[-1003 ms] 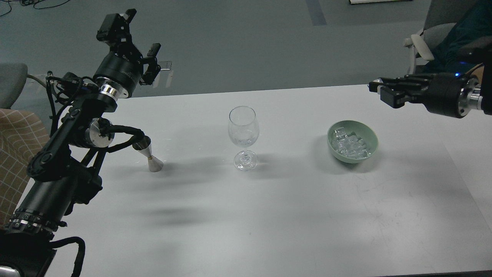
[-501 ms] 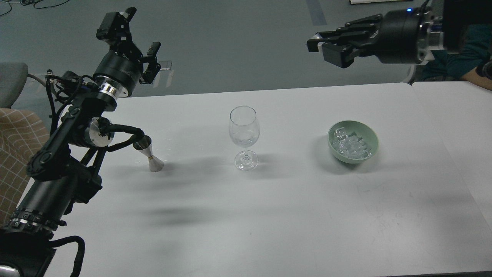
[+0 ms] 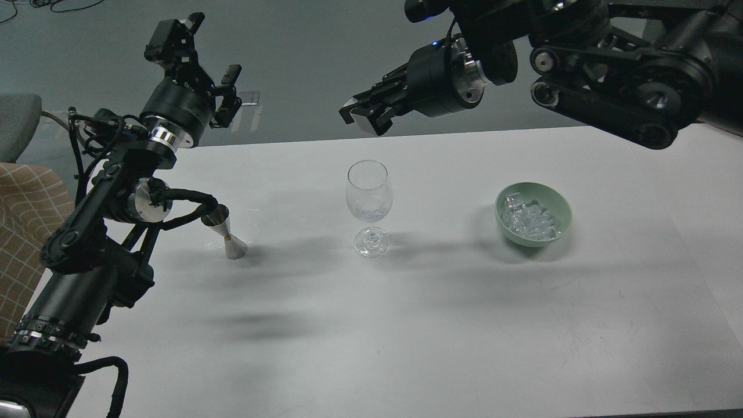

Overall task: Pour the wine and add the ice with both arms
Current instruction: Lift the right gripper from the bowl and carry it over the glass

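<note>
The right gripper (image 3: pixel 363 119), fingers closed on an ice cube, is hanging above the wine glass (image 3: pixel 369 200); judging ahead, it needs swinging over the ice (image 3: pixel 529 222) and opening first

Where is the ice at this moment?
In the head view, most of the ice lies piled in the green bowl on the white table, right of centre, with the wine glass to its left.

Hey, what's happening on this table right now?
Ice is being handled. An empty wine glass stands mid-table, with a metal jigger to its left and a green bowl of ice to its right. The left pincer is raised and open; the right pincer hangs above the glass, holding an ice cube.
</note>
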Robot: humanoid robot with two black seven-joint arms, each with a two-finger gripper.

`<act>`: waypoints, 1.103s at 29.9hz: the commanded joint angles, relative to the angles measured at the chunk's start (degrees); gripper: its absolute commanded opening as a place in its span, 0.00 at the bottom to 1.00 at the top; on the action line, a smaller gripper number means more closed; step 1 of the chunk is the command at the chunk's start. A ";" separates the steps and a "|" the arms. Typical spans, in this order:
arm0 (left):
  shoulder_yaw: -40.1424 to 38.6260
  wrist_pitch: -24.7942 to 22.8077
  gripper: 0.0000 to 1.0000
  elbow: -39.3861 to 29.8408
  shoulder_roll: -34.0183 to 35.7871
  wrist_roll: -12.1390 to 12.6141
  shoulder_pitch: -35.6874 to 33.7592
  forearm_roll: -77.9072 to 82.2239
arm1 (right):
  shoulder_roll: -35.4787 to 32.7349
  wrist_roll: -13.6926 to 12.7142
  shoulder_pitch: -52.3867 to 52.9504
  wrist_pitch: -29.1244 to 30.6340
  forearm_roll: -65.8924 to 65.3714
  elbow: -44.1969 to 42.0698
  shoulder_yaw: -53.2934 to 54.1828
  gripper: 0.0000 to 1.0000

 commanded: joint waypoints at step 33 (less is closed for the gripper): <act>-0.09 -0.01 0.98 0.01 0.23 -0.06 -0.07 -0.09 | -3.08 3.90 2.26 0.02 1.58 1.72 -11.37 0.00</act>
